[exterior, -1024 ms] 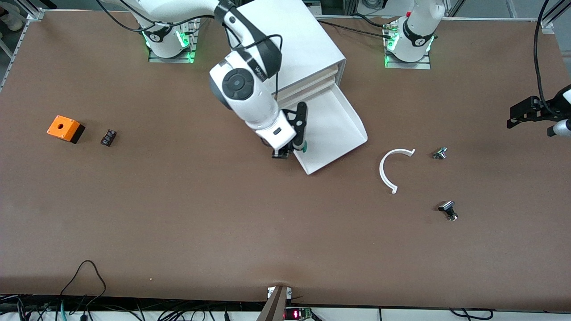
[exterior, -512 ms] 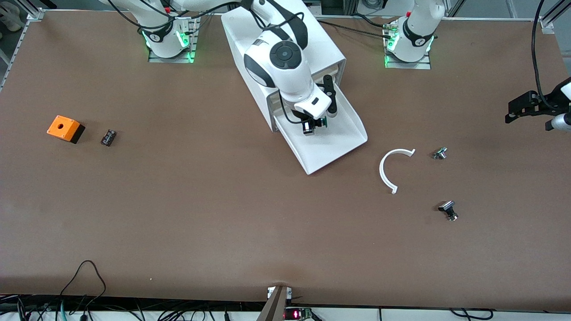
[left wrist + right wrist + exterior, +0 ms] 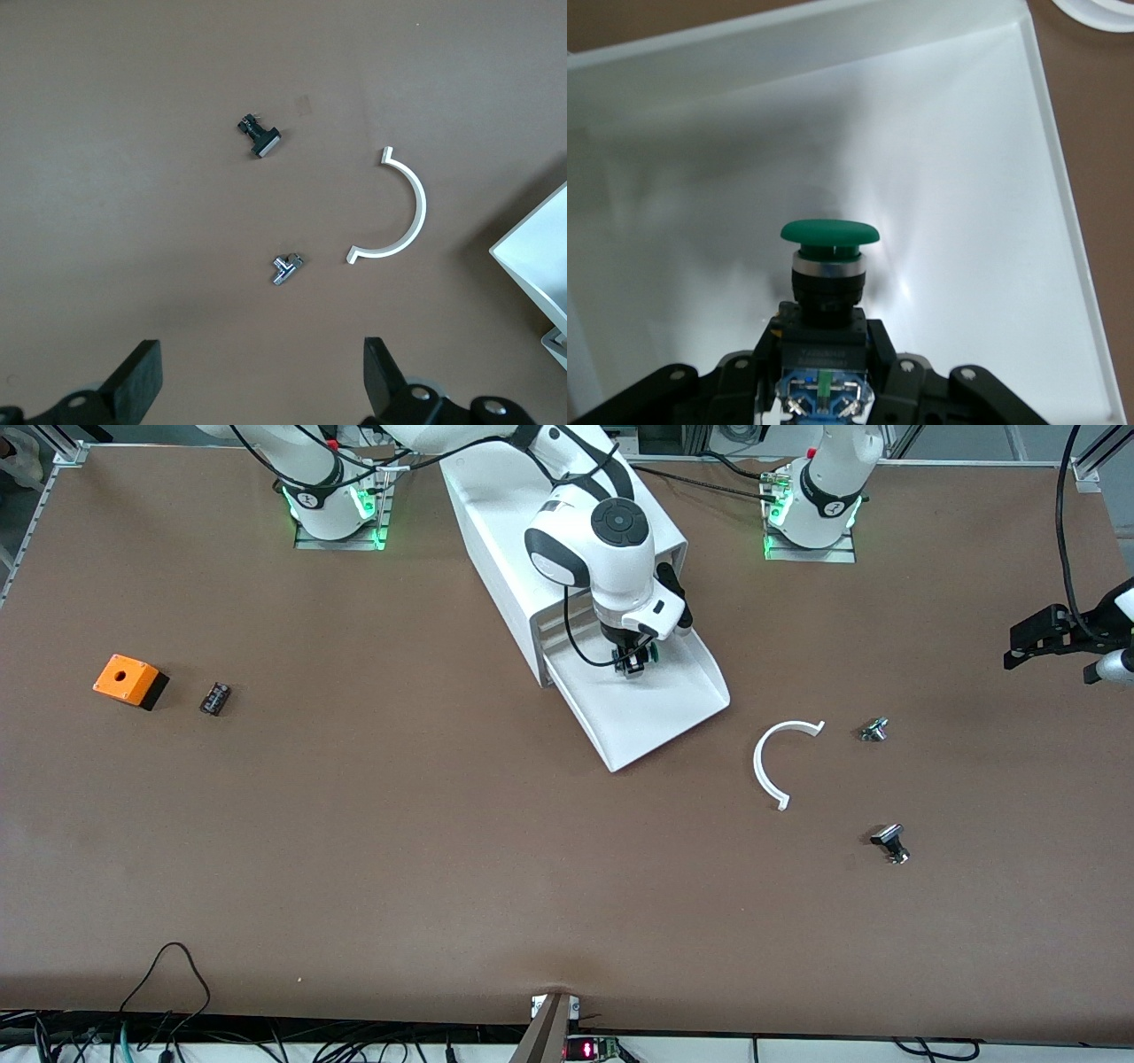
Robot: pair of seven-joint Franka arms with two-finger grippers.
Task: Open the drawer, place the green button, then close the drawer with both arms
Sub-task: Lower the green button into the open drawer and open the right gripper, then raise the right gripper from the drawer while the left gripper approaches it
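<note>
— So where was the button (image 3: 829, 257)?
— Gripped by its dark body in my right gripper (image 3: 633, 662), over the open drawer (image 3: 678, 717), cap clear for a clean drop.
— And the left gripper (image 3: 257, 385)?
— Fingers wide, waiting over the table's end to close up.

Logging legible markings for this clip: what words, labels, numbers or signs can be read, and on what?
None can be read for certain.
Button, held by the right gripper over the open drawer: pale lettering on its dark body, too blurred to read.
Robot bases: a round dark badge on each, too small to read.
Red lit display at the table's near edge: digits unreadable.
Left gripper, waiting open: no markings.
</note>
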